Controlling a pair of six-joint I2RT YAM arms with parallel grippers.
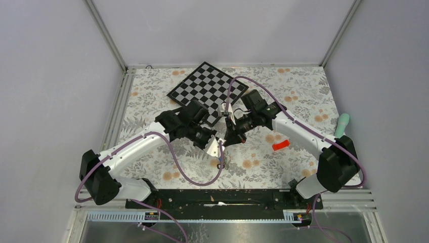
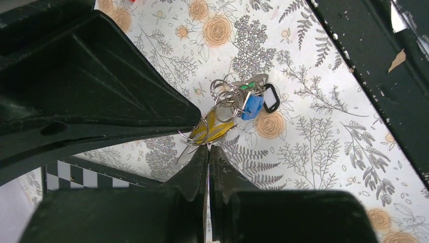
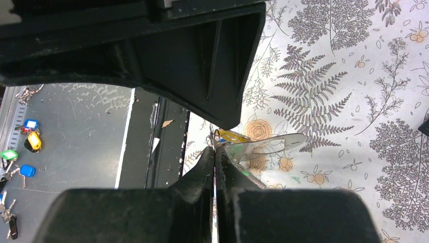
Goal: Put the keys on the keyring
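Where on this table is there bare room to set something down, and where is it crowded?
Free: cloth left of the checkerboard, and the far right corner beyond the red piece. Crowded: the middle, where left claw and right claw, both shut, meet by the keys.

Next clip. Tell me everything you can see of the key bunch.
The key bunch is a tangle of thin silvery wire rings and small metal keys. They carry plastic tags: a yellow tag, a blue tag, a black-rimmed white tag and a sliver of green tag. It sits over the floral cloth, just past the shut left end effector, whose tips reach the yellow tag's end. Whether it hangs or lies flat is unclear.
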